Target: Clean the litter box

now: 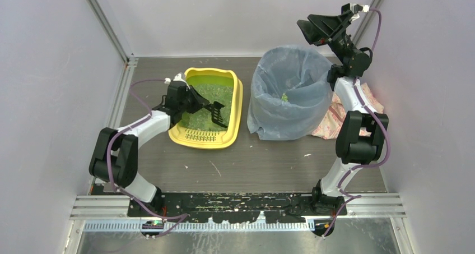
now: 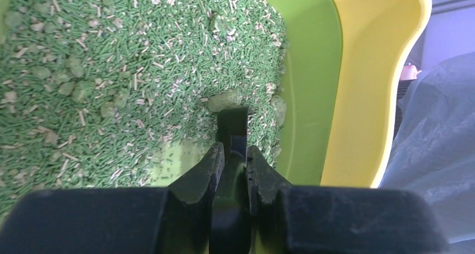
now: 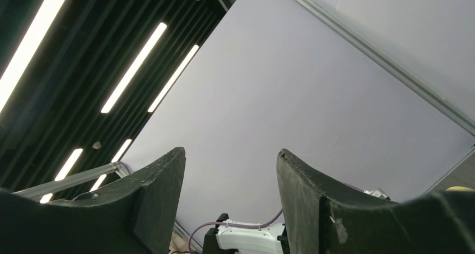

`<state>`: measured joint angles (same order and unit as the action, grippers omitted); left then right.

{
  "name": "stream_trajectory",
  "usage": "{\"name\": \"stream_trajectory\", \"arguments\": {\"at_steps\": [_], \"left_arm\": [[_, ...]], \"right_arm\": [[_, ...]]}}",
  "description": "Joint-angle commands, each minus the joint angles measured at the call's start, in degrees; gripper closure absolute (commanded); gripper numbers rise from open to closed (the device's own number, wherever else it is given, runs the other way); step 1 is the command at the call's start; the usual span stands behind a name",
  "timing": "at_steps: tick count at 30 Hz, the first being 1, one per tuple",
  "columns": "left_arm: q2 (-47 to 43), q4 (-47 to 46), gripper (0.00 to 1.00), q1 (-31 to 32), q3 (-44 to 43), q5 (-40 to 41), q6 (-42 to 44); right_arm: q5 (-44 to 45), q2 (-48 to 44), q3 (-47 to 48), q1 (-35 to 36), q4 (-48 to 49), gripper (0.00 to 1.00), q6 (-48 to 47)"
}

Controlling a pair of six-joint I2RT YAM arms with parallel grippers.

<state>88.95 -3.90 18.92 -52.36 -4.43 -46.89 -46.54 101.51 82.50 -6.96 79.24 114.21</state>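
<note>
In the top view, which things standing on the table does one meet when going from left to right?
yellow litter box → bin lined with a blue bag → patterned cloth

The scoop point(image 1: 216, 113) is held by the left gripper in the litter box point(image 1: 238, 106), left of the bin point(image 1: 280, 119); cloth point(image 1: 331, 123), seemingly, right.

Litter box point(image 1: 208, 138): plain yellow; its inner wall shows green in the left wrist view. Litter point(image 1: 210, 92): green pellets flecked with pale beige and white. Scoop point(image 1: 217, 112): black. Bin bag point(image 1: 280, 119): translucent pale blue. Cloth point(image 1: 335, 119): white with a pink print. Table point(image 1: 252, 164): dark grey-brown, streaked grain, scattered white specks.
</note>
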Motion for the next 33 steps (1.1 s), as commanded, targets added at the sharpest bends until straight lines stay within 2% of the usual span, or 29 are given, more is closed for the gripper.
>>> {"name": "stream_trajectory", "arguments": {"at_steps": [1, 8, 14, 18, 24, 28, 33], "left_arm": [[3.14, -0.93, 1.00, 0.79, 1.44, -6.62, -1.91], [5.86, -7.07, 1.00, 0.76, 2.80, -11.16, -6.75], [4.87, -6.15, 1.00, -0.37, 2.67, -11.21, -6.38], [3.07, -4.32, 1.00, -3.32, 2.57, -12.11, -5.12], [1.11, -5.74, 1.00, -9.22, 2.47, -17.59, -5.51], [1.23, -8.78, 1.00, -11.00, 2.17, -21.70, -7.77], [1.04, -9.15, 1.00, -11.82, 1.78, -21.93, -7.66]], "right_arm": [[0.28, -1.14, 0.47, 0.20, 2.76, 0.34, 0.22], [-0.16, -0.53, 0.16, 0.33, 2.76, 0.34, 0.26], [-0.65, -0.43, -0.70, 0.27, 2.69, 0.34, -0.03], [-0.74, -0.35, -0.89, 0.28, 2.74, 0.34, -0.11], [-0.65, -0.03, -1.39, 0.28, 2.76, 0.34, -0.18], [-0.65, 0.11, -1.61, 0.35, 2.76, 0.34, -0.22], [-0.70, 0.04, -1.73, 0.37, 2.63, 0.34, -0.31]]}}
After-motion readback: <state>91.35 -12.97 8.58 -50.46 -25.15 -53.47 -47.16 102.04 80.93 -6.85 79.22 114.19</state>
